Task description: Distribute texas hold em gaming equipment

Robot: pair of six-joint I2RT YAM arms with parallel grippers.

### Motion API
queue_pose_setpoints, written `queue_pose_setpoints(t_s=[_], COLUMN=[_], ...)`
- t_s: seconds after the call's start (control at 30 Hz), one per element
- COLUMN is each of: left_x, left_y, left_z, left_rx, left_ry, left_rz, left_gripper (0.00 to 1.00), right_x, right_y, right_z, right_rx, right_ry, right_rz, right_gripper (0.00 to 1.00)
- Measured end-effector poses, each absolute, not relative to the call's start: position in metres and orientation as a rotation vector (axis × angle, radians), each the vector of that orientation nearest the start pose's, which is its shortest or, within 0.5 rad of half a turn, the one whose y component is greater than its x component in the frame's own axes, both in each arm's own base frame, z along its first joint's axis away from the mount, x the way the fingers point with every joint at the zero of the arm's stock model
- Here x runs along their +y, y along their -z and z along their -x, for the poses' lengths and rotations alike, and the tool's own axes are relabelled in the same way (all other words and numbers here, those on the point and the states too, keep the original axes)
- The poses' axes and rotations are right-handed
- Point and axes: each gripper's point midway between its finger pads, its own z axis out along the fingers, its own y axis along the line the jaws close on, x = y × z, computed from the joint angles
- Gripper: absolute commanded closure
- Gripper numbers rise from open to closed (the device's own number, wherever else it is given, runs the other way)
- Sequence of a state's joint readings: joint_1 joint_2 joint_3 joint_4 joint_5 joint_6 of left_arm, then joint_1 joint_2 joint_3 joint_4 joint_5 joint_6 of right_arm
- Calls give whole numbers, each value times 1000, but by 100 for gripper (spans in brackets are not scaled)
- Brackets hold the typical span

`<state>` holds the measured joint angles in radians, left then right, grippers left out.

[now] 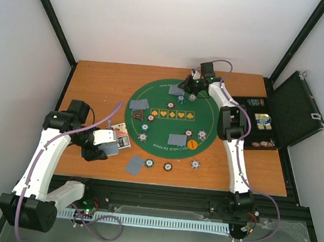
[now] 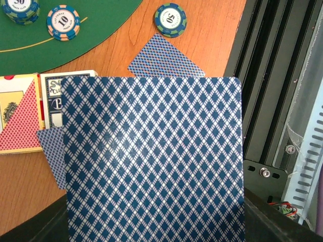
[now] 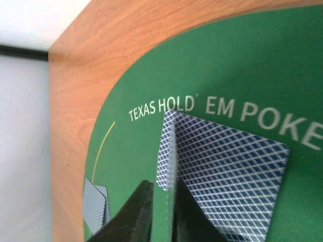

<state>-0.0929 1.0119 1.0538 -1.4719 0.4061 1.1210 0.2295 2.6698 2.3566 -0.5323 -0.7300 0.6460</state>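
Bare table wood opens far left of the mat, while chips, cards and the right-hand case hem the rest.

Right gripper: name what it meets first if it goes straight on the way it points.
Likely the blue-backed card pinched in the right gripper; beyond it, the green mat by its lettering, though depth is unclear.

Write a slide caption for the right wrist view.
Right end effector grips a blue-backed card edge-on above the green mat.
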Motion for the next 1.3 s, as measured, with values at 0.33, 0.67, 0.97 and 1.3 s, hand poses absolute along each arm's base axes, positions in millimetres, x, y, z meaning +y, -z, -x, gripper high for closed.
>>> queue_pose_setpoints(t_s=[0.33, 0.67, 0.97, 1.3], left_x=[-82, -82, -82, -82], left_y=[-178, -177, -179, -183], left_z=[-150, -150, -152, -152], left_rx=[2266, 2279, 2286, 2282], left_ry=[402, 403, 397, 390], left_rz=[-1624, -1620, -1606, -1596], left_gripper=[99, 99, 99, 99], right_x=[225, 196, 253, 350], right_y=[-69, -109, -215, -181], right_z=[-609, -548, -395, -200], right_rx=[2519, 2600, 2415, 2469], right_ry=[-1186, -990, -1081, -1472], right_rz=[-213, -214, 73, 322], right_gripper=[48, 33, 20, 19])
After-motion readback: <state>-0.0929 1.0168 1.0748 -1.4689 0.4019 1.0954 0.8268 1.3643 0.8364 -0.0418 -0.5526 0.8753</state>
